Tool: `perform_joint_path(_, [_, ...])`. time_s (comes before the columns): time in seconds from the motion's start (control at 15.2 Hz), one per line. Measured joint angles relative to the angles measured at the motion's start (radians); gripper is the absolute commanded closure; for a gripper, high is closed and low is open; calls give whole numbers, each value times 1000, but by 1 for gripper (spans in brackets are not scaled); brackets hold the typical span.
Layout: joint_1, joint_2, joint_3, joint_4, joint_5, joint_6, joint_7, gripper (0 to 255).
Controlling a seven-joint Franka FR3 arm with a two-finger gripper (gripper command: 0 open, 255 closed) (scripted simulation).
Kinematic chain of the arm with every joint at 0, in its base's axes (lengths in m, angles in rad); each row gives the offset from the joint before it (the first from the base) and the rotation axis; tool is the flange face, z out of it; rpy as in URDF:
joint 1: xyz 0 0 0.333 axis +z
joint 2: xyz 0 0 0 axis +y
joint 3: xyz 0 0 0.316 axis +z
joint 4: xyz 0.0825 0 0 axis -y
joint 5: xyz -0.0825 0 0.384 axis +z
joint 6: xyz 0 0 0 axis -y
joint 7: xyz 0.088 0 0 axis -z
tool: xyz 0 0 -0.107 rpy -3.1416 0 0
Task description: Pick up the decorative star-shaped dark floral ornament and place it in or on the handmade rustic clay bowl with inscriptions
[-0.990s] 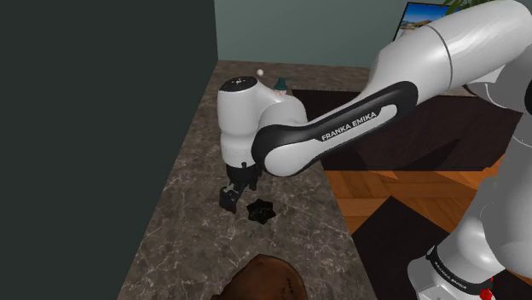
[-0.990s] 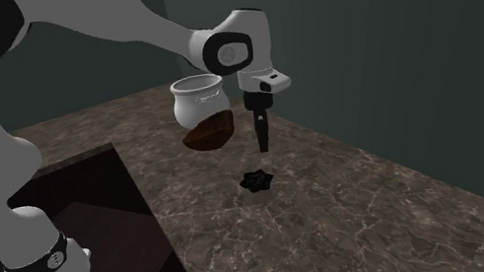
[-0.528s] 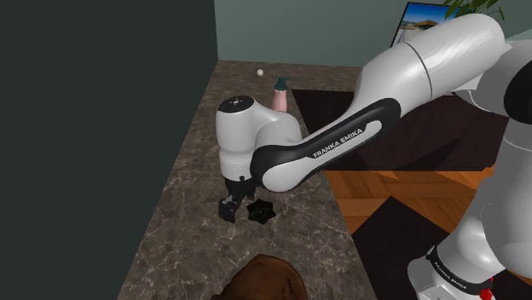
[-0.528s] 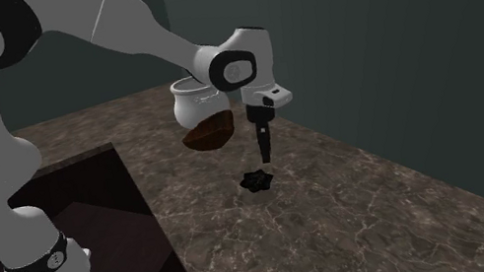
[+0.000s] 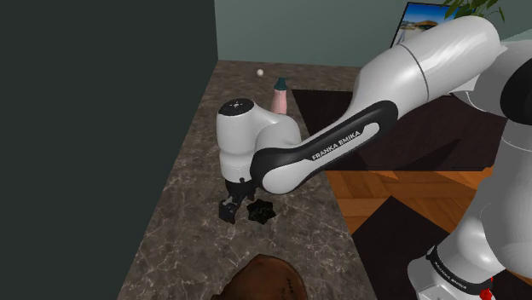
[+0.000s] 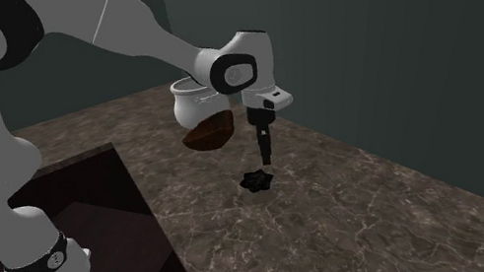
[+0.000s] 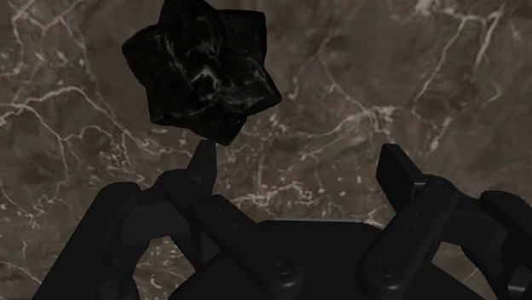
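Note:
The dark star-shaped ornament (image 5: 260, 211) (image 6: 256, 181) lies flat on the marbled brown counter (image 5: 187, 170). My gripper (image 5: 228, 209) (image 6: 265, 159) points straight down just above the counter, open. In the wrist view the ornament (image 7: 200, 72) lies beyond one fingertip (image 7: 205, 158) and off to that side, not between the fingers; my gripper (image 7: 298, 162) has bare counter in its gap. The brown clay bowl (image 5: 264, 279) (image 6: 210, 133) stands on the counter at the shoulder view's bottom edge, apart from the ornament.
A white pot (image 6: 192, 96) stands right behind the bowl. A pink bottle with a teal cap (image 5: 279, 95) and a small white ball (image 5: 259, 72) sit at the counter's far end. A dark wall (image 5: 94, 128) borders the counter; the other side drops to the floor.
The gripper has come down closer to the counter beside the ornament, most of it in the first half second. The ornament and the bowl have not moved.

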Motion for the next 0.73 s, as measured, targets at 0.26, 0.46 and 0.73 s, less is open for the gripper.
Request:
perform_joint_path(0.26, [0,0,0,0,0,0,0,255])
perform_joint_path(0.46, [0,0,0,0,0,0,0,255])
perform_joint_path(0.73, [0,0,0,0,0,0,0,0])
